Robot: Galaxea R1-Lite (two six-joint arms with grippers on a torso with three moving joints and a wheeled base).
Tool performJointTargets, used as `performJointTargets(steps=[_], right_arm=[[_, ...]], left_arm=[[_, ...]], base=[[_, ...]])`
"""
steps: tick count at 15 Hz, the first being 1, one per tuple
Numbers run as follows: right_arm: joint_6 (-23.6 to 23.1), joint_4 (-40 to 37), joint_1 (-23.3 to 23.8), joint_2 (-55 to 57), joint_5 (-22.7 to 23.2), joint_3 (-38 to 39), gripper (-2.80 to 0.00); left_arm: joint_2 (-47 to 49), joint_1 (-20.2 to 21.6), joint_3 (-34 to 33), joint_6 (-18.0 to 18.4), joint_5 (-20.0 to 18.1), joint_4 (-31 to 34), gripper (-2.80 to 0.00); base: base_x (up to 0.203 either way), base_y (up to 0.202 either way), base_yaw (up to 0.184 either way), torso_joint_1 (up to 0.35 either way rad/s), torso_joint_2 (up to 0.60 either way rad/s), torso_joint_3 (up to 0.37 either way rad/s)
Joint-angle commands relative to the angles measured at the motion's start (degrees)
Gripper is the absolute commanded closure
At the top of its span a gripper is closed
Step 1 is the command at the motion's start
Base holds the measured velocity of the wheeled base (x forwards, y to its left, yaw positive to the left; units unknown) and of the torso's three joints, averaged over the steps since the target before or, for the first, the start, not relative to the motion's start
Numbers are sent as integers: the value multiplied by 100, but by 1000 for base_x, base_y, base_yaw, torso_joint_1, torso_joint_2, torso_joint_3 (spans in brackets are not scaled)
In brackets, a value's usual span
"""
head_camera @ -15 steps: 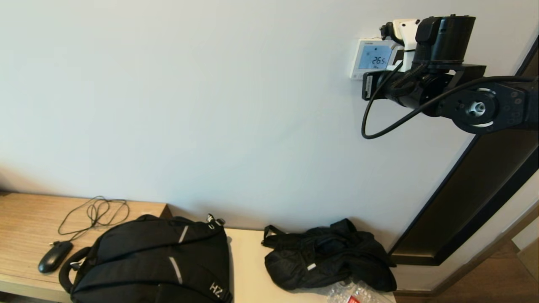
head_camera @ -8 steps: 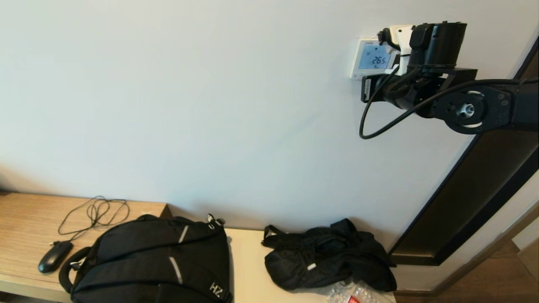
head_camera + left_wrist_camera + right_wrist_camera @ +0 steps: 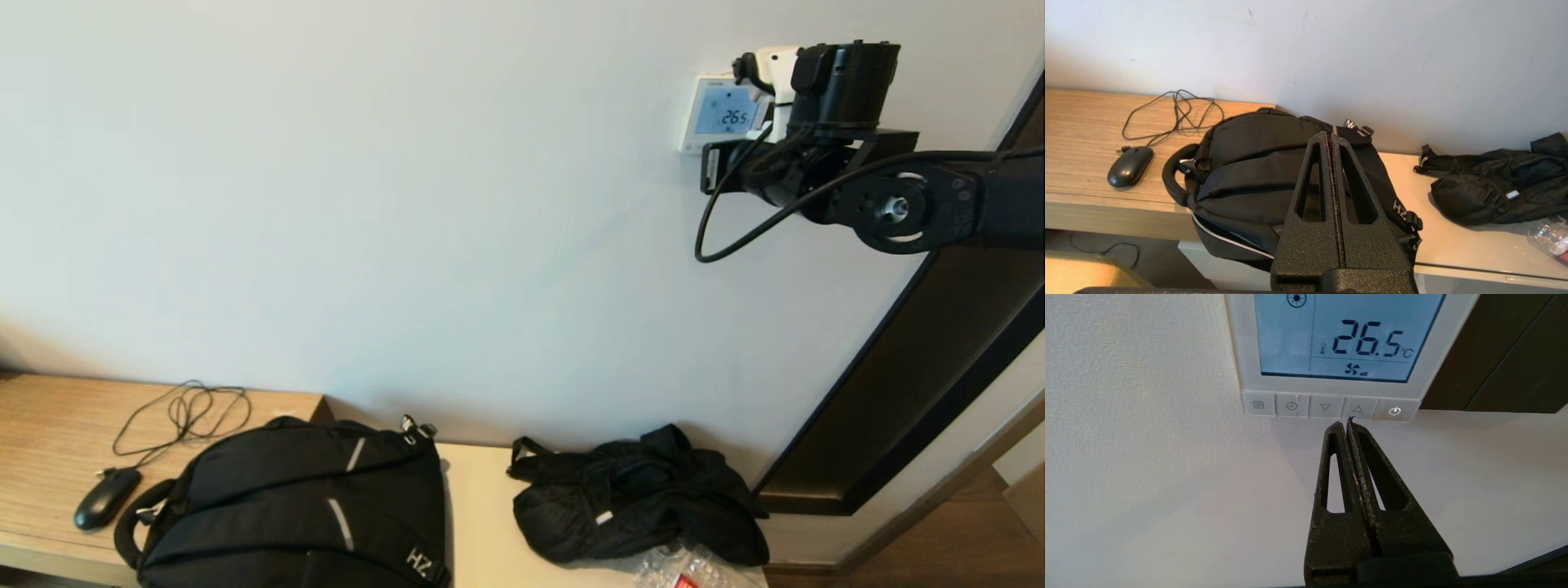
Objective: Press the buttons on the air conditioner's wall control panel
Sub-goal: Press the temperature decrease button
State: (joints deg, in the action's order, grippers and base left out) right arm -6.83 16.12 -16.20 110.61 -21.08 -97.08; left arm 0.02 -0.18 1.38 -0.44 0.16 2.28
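Observation:
The white wall control panel (image 3: pixel 718 114) hangs high on the wall at the right, and its pale blue screen (image 3: pixel 1347 339) reads 26.5 °C. The buttons (image 3: pixel 1327 406) run along its bottom edge. My right gripper (image 3: pixel 1346 422) is shut and empty. Its fingertips (image 3: pixel 1350 421) are at the lower edge of the up-arrow button (image 3: pixel 1357 408), next to the power button (image 3: pixel 1394 411); I cannot tell if they touch it. In the head view my right arm (image 3: pixel 890 204) hides the panel's right part. My left gripper (image 3: pixel 1329 136) is shut and empty, parked low above a black backpack (image 3: pixel 1257 163).
A dark panel (image 3: pixel 1506 351) adjoins the control panel's right side, and a dark door frame (image 3: pixel 922 376) slants down the wall. Below are a wooden desk (image 3: pixel 49 425) with a black mouse (image 3: pixel 106 496), the backpack (image 3: pixel 294 506) and a black bag (image 3: pixel 637 498).
My right arm has shifted slightly left, closer to the panel. The display still reads 26.5. The left arm has not moved.

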Motion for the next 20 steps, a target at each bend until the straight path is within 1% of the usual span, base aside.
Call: performJointTargets(steps=[1, 20], right_arm=[[-12, 6, 3, 84, -19, -92, 0], [-20, -38, -23, 339, -37, -399, 0]], left_arm=[[-2, 1, -3, -4, 2, 1, 0], [-2, 1, -6, -2, 2, 1, 0]], base=[[0, 0, 0, 0, 0, 0], [0, 0, 0, 0, 0, 0]])
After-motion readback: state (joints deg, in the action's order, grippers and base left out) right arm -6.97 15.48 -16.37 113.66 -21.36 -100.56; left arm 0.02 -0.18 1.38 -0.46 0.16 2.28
